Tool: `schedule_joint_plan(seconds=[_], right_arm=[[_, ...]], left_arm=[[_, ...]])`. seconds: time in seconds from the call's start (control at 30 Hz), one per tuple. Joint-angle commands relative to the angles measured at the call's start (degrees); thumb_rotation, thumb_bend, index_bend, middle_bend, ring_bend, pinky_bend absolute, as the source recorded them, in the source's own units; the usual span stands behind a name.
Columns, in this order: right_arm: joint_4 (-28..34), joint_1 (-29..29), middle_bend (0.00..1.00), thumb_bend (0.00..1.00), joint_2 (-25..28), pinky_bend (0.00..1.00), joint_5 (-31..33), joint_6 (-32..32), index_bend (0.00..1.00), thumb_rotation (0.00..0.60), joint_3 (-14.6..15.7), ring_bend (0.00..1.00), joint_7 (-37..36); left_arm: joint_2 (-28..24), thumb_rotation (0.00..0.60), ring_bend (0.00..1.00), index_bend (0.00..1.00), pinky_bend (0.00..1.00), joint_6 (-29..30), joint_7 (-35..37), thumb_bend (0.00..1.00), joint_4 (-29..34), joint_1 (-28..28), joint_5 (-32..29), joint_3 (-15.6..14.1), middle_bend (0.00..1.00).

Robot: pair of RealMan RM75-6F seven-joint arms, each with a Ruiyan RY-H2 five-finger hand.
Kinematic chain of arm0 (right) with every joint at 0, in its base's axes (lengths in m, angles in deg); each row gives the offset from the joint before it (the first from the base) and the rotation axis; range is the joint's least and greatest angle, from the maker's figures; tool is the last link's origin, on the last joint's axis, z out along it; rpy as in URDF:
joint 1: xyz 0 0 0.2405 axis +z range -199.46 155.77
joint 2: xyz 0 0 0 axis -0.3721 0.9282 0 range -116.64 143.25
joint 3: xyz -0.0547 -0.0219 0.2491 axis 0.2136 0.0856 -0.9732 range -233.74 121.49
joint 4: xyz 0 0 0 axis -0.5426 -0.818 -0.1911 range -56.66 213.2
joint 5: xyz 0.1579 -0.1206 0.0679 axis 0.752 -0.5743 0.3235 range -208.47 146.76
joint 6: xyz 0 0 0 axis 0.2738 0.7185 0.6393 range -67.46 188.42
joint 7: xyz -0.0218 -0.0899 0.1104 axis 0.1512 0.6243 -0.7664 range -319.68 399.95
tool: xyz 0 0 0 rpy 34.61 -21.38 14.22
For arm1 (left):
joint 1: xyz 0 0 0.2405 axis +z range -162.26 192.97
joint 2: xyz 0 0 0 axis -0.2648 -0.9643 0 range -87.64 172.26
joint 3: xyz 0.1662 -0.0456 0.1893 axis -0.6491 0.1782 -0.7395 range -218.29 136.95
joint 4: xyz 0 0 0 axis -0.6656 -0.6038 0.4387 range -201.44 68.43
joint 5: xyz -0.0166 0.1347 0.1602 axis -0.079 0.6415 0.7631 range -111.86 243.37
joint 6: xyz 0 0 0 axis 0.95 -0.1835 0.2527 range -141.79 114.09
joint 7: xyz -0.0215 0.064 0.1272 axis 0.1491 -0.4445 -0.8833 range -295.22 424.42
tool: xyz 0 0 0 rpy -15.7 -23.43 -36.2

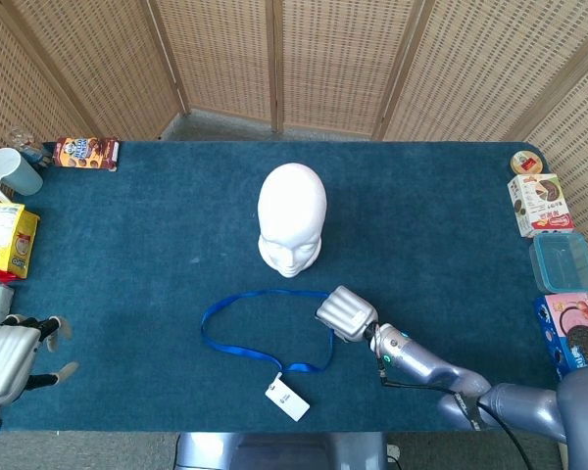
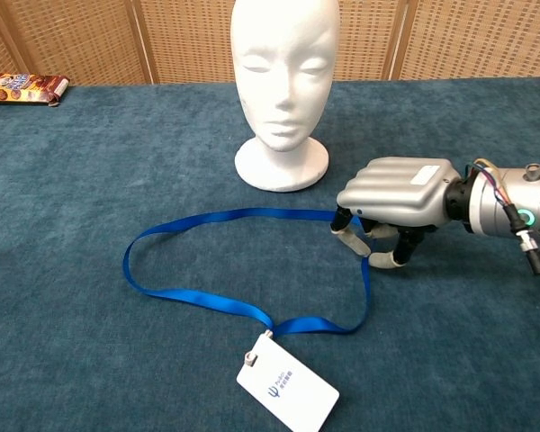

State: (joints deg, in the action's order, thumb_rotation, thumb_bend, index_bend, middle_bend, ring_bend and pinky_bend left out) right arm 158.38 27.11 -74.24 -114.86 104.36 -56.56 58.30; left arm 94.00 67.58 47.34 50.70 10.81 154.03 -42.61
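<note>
Blue tabletop (image 1: 127,255); white foam head (image 2: 283,85) upright mid-table. Blue lanyard (image 2: 207,301) lies looped in front of it, badge (image 2: 286,393) at the near edge. Step in hand: picking up the strap. Right hand (image 2: 394,202), knuckles up, fingers curled onto the loop's right end, apparently pinching it; a lift needs a firm grip. Left hand (image 1: 8,357) idles open at the far left edge.

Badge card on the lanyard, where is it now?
The badge card lies flat on the table's near edge, front of the mannequin head, left of the right hand.
</note>
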Motion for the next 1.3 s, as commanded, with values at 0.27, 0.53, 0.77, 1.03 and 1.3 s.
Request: schedule_joint_plan(seconds=[0.27,0.53,0.77,1.03,1.3], right_arm=[[2.44,-1.46,1.00,0.45,1.46,1.00,-0.33,2.78,0.64,0.600,-0.05,1.00,-0.78],[3.69,-2.23,1.00,0.45,2.45,1.00,0.61,3.78,0.64,0.600,-0.55,1.00,-0.55],[5.11,-3.16,1.00,0.45,3.17,1.00,1.52,5.21,0.65,0.600,-1.13,1.00,-0.10],[5.50,-3.64,1.00,0.45,3.37,1.00,2.15,5.58,0.66,0.600,-1.38,1.00,0.24],[5.36,-3.89,1.00,0.45,3.33,1.00,2.45,5.68,0.66,0.600,-1.51,1.00,0.26]], left_arm=[[0.91,0.539,0.56,0.47,0.40,-0.85,-2.42,0.09,-1.72,-0.94,1.21,0.20,0.61],[2.21,0.542,0.56,0.47,0.41,-6.42,-5.01,0.09,-4.74,-5.33,4.10,0.76,0.61],[4.78,0.557,0.62,0.47,0.60,-15.82,-8.52,0.09,-9.81,-14.93,9.01,3.93,0.62],[8.29,0.600,0.86,0.47,0.85,-24.72,-12.68,0.15,-12.68,-23.06,10.61,5.58,0.84],[10.35,0.600,1.00,0.48,0.98,-30.16,-14.75,0.21,-13.88,-27.20,9.24,5.43,1.00]])
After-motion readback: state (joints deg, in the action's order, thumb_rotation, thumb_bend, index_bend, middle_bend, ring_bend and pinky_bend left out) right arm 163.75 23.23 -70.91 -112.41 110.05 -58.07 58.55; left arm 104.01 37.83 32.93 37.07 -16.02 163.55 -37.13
